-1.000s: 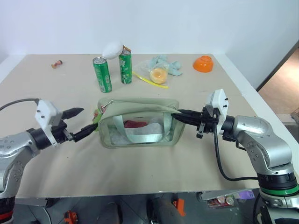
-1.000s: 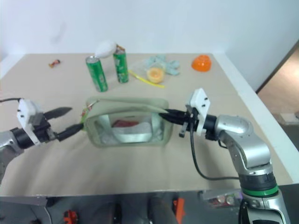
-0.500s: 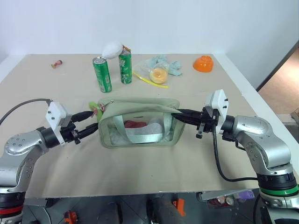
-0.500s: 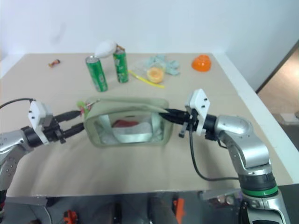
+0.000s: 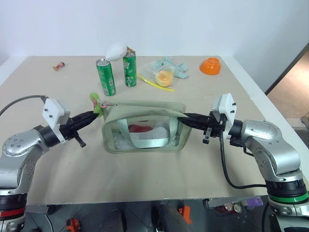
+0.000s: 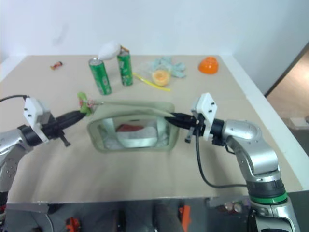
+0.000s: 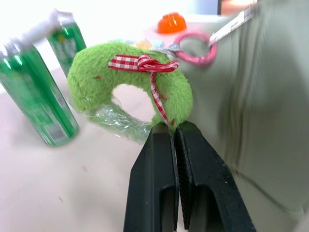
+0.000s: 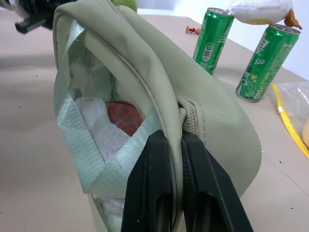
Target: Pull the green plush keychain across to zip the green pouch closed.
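Left tool (image 7: 175,133) now clenched on green plush keychain (image 7: 128,82), lifted; right tool (image 8: 175,140) unchanged, pinching green pouch (image 5: 145,126).

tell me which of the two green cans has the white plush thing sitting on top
Both green cans: the white plush rests across their tops. The nearer can has one end of it on its lid.

2 soda cans (image 5: 105,77), 1 pouch (image 5: 145,126), 1 plush keychain (image 7: 128,84), 1 orange bowl (image 5: 210,65).
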You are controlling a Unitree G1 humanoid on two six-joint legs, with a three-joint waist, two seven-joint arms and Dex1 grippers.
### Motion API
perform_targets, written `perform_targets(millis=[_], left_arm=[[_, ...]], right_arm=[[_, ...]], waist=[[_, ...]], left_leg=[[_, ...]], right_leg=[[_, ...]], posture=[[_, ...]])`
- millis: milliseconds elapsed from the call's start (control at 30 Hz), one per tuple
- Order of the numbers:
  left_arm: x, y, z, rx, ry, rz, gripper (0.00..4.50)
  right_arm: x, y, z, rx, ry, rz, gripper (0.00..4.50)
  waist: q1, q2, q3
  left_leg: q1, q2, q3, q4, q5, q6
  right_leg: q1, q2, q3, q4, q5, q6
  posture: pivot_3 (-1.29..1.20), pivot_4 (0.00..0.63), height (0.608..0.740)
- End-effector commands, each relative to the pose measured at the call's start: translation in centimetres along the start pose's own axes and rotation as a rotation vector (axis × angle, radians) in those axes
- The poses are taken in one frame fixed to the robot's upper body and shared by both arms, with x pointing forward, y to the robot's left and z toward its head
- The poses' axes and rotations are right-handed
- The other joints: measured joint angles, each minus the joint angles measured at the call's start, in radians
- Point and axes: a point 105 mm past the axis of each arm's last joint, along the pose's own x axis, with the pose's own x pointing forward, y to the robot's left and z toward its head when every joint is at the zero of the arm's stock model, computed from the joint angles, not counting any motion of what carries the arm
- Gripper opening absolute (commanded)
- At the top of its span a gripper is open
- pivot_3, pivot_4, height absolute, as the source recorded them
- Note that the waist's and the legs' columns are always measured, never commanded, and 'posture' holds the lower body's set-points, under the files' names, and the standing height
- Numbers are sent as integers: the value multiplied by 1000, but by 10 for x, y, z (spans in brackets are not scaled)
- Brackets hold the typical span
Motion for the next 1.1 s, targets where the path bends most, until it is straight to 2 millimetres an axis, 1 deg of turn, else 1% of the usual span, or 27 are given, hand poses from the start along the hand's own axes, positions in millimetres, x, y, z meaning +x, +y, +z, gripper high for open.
perform_targets(millis=[33, 167, 267, 367, 467, 600, 700, 767, 933, 1000, 1033, 1067, 1100], left_arm=[[7, -2, 46, 115, -100, -47, 19], [23, -20, 72, 136, -152, -166, 19], [31, -34, 79, 141, -151, -251, 19], [39, -49, 76, 149, -115, -340, 19], [43, -54, 67, 176, -69, -392, 19], [47, -62, 61, 182, -22, -460, 19], [46, -61, 58, 170, 14, -487, 19], [47, -55, 60, 162, 12, -469, 19], [41, -48, 72, 171, -6, -476, 1630], [38, -43, 77, 194, -4, -470, 2356], [36, -41, 80, 193, -8, -463, 2644], [34, -39, 83, 189, -13, -455, 3056], [32, -36, 84, 186, -8, -445, 3221]], right_arm=[[0, -1, 5, -22, -5, 4, 0], [1, -3, 5, -25, -3, 6, 0], [1, -4, 5, -28, -3, 4, 0], [2, -4, 5, -32, -5, 3, 0], [3, -3, 5, -34, -7, 3, 0], [4, -2, 5, -33, -10, 0, 0], [4, -1, 5, -33, -9, -1, 0], [4, 0, 5, -33, -9, -3, 0], [3, 1, 5, -34, -6, -3, 0], [4, 1, 5, -37, -7, -4, 0], [4, 1, 5, -37, -8, -4, 0], [4, 0, 6, -37, -8, -4, 0], [4, 0, 6, -40, -7, -3, 0]], waist=[[0, 0, 0], [-1, 0, 0], [-1, 0, 0], [-1, 0, 0], [-1, 0, 0], [0, 0, 0], [-1, 0, 0], [-1, 0, 0], [-1, 0, 0], [-1, 0, 0], [-1, 0, 0], [-1, 0, 0], [-1, 0, 0]], left_leg=[[0, 0, 0, 0, 0, 0], [0, -1, 0, 0, 0, 0], [0, -1, 0, 0, 0, 0], [0, -1, 0, 0, 0, 0], [0, -1, -1, 0, 0, -1], [0, -1, -1, 0, 0, -1], [0, -2, -1, 0, 0, -1], [0, -2, -1, 0, 0, -1], [0, -2, -1, 1, 1, -1], [0, -1, -1, 0, 0, -1], [0, -1, -1, 0, 1, -1], [0, -1, -2, 0, 1, -1], [0, -1, -1, 0, 1, -1]], right_leg=[[0, 0, 0, 0, 0, 0], [0, 0, 0, 0, 0, 0], [0, 0, 0, 0, 0, 0], [0, 0, 0, 0, 0, 0], [0, 1, 0, 0, 0, 0], [1, 1, 0, 0, 0, 0], [1, 1, 0, 0, 0, 0], [1, 1, 0, 0, 0, 0], [1, 1, -1, 0, 0, 0], [0, 1, -1, 0, 0, 0], [0, 1, -1, 0, 0, 0], [0, 1, -1, 0, 0, 0], [0, 1, -1, 0, 0, 0]], posture=[[0, 150, 740], [0, 150, 740], [0, 150, 740], [0, 150, 740], [0, 150, 740], [0, 150, 740], [0, 150, 740], [0, 150, 740], [0, 150, 740], [0, 150, 740], [0, 150, 740], [0, 150, 740], [0, 150, 740]])
